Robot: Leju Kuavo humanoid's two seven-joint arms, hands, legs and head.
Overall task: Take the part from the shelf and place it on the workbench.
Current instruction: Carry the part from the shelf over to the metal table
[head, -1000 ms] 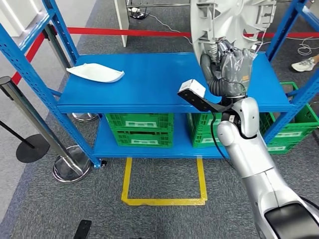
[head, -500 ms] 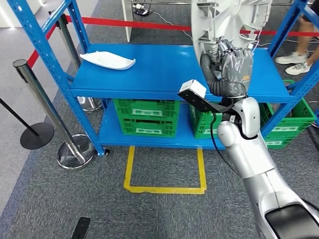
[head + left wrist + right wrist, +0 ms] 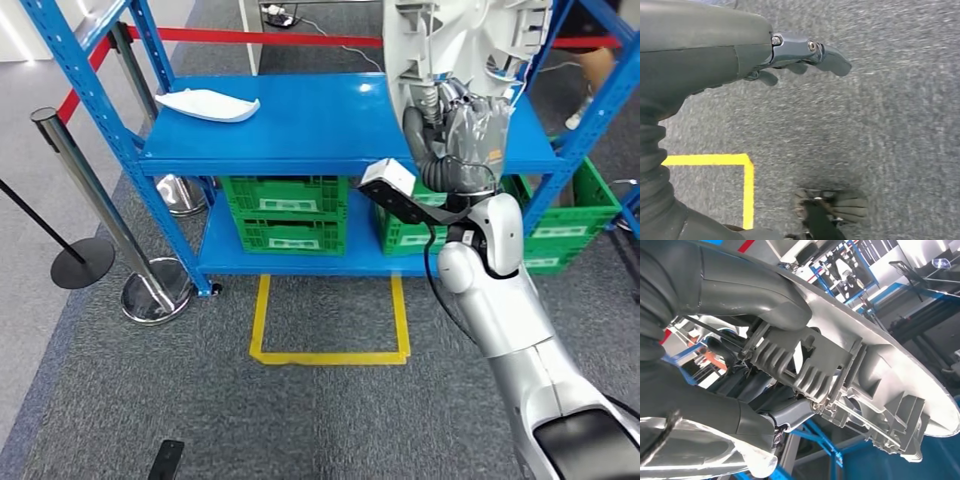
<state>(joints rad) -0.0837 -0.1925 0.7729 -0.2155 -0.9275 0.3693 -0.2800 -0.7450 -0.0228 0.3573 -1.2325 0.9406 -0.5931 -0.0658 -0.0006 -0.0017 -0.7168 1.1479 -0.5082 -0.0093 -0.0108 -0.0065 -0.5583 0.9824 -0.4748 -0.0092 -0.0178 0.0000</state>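
Nothing about the grasp has changed while the whole view has shifted: the right hand [image 3: 460, 135] keeps its fingers clasped on the white part [image 3: 453, 40], raised above the blue shelf [image 3: 317, 130]. Hanging over the carpet [image 3: 885, 125], the left hand [image 3: 806, 52] holds nothing, fingers extended. Another white piece [image 3: 207, 104] lies far left on the shelf.

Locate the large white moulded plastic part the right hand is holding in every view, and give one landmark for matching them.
Head view: the large white moulded plastic part stands at top centre-right, gripped by the right robot hand above the blue shelf.
Left wrist view: not in it.
Right wrist view: its ribbed underside crosses the picture diagonally.
Shared landmark: the blue shelf.
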